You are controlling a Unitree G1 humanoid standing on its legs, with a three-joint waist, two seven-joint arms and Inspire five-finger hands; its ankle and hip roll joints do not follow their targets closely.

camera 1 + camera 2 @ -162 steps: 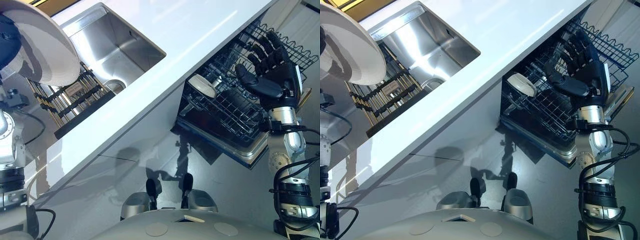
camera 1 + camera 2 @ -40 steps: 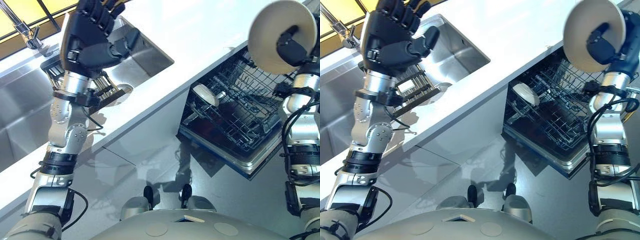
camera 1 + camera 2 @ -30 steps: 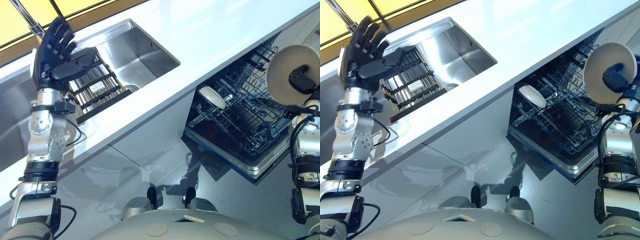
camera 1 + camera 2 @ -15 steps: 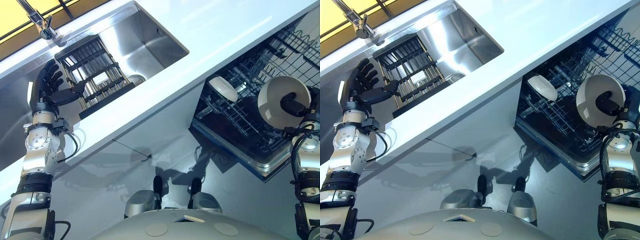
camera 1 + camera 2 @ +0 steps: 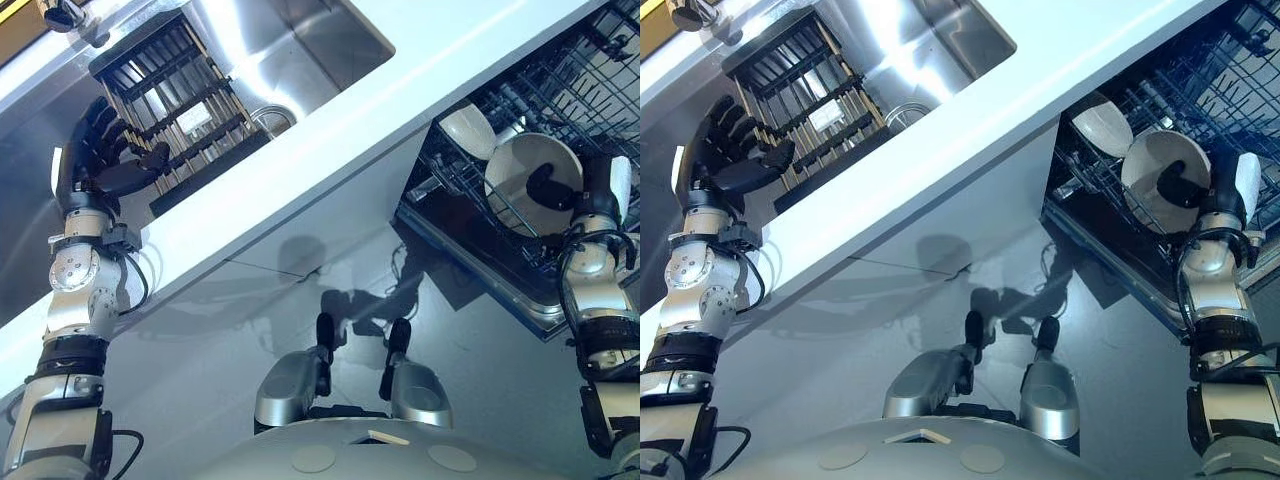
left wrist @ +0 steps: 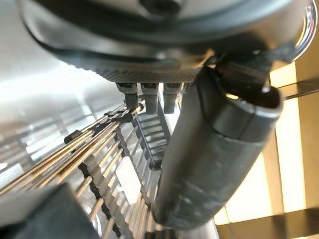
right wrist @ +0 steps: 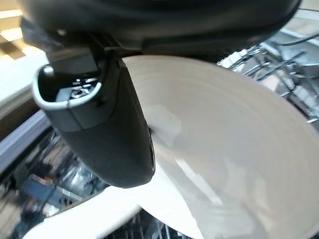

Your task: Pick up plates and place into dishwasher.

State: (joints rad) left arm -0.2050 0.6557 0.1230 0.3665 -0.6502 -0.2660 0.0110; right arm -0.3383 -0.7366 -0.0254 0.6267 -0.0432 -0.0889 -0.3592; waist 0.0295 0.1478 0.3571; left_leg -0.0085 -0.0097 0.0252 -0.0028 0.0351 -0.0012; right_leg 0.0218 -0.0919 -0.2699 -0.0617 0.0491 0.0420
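Holding a round, cream-white plate, the right hand has its dark thumb pressed across the plate's smooth, glossy face, the fingers hidden behind it; the plate stands on edge, tilted, over the lower dishwasher rack. Right wrist view: thumb flat on the plate's shallow well, faint concentric rings toward the rim, rack wires showing past the plate's edge.

Rack: dark wire grid, thin upright tines, drawn out from under the tabletop. A second white plate, same round shape, already stands in the tines just beside the held one, nearer the tabletop edge. Whether the two plates touch — cannot tell. Rack wires beyond the held plate look bare.

Tabletop: white, smooth, straight-edged, running on the diagonal. Set into it, a stainless steel sink, brushed and reflective, square-cornered. Over the sink, a black drying rack of parallel metal rods in dark frames.

Left hand: raised by the near end of the drying rack, fingers straight and spread, thumb out, holding nothing. Left wrist view: fingertips close above the thin rods
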